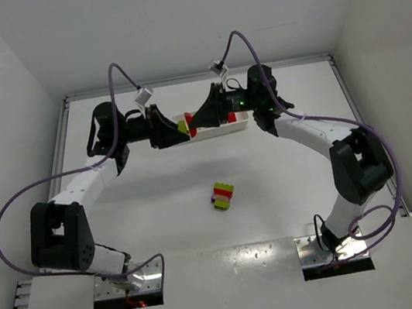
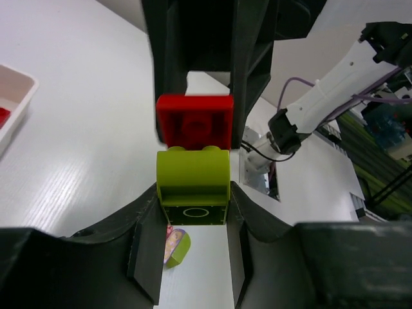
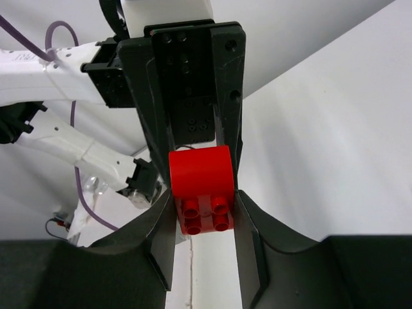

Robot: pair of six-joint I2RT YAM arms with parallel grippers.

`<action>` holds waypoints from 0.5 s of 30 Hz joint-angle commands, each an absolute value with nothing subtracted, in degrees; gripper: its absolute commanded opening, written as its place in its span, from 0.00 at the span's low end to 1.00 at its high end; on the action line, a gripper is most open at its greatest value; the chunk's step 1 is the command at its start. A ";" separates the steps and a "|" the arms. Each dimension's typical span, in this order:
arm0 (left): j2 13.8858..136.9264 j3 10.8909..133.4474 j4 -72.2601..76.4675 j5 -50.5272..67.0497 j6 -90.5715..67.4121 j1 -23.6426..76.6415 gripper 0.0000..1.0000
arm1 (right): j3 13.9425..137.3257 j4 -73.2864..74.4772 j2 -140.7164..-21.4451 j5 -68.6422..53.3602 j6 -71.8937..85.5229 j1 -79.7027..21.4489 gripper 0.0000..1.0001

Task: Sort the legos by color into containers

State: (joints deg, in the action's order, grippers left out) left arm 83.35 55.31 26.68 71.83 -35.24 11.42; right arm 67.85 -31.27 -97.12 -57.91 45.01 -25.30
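Observation:
My two grippers meet nose to nose high above the table. My left gripper (image 1: 164, 126) (image 2: 193, 207) is shut on a lime green brick (image 2: 193, 187) (image 1: 183, 126). My right gripper (image 1: 206, 113) (image 3: 205, 207) is shut on a red brick (image 3: 202, 187) (image 2: 195, 121) (image 1: 191, 132). The green brick's studs touch the red brick's underside. A small stack of green, red and purple bricks (image 1: 222, 194) stands on the table's middle; it also shows under my left jaws (image 2: 175, 247).
The tray holds red pieces (image 1: 231, 117) at its right end, and one corner of it with a red piece shows in the left wrist view (image 2: 14, 96). Purple cables loop over both arms. White walls close in the table.

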 commanded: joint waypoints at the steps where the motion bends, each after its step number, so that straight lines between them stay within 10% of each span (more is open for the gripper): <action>1: 81.47 56.07 22.18 72.85 -28.94 8.44 0.04 | 69.43 -32.00 -95.98 -59.41 44.74 -21.90 0.00; 6: 78.84 58.36 -5.06 73.39 -8.37 5.81 0.03 | 68.91 -31.30 -95.98 -56.51 43.51 -17.23 0.00; 15: 84.36 65.18 -5.79 50.03 -10.54 7.46 0.04 | 73.82 -10.22 -96.50 -48.10 24.13 -11.08 0.00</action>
State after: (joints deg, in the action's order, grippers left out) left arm 81.30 58.26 -4.97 61.39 -11.79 6.11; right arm 69.34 -18.61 -97.23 -53.39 34.50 -11.77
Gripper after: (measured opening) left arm 0.417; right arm 0.362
